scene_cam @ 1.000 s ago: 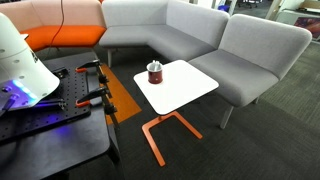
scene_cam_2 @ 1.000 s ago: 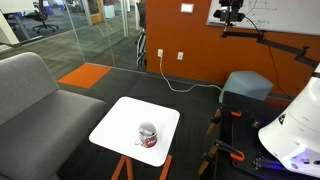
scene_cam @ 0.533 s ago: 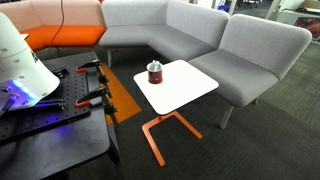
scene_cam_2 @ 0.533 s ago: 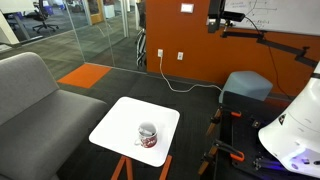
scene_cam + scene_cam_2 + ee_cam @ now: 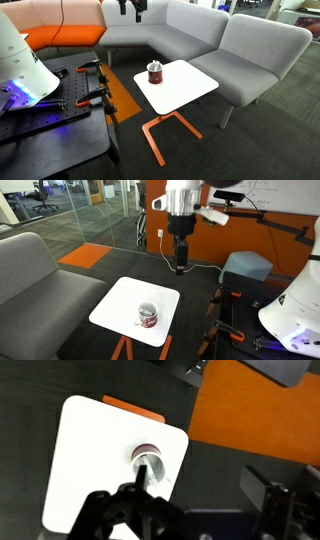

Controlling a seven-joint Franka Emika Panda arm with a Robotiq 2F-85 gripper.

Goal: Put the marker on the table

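high above the table [image 5: 115, 305], the arm [image 5: 184, 202] hangs upright, tool [image 5: 180, 267] pointing down.

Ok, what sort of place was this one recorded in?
Probably an office lounge or lab break-out area: there is a grey upholstered corner sofa, a glass partition wall, and a whiteboard mounted on the orange wall.

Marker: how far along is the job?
Done: nothing; no marker lies flat on the table. In hand: the claw hangs high above the table, touching nothing. Left: a whitish stick, likely the marker, seems to lean out of the cup; grasp it, lift it out, lay it down.
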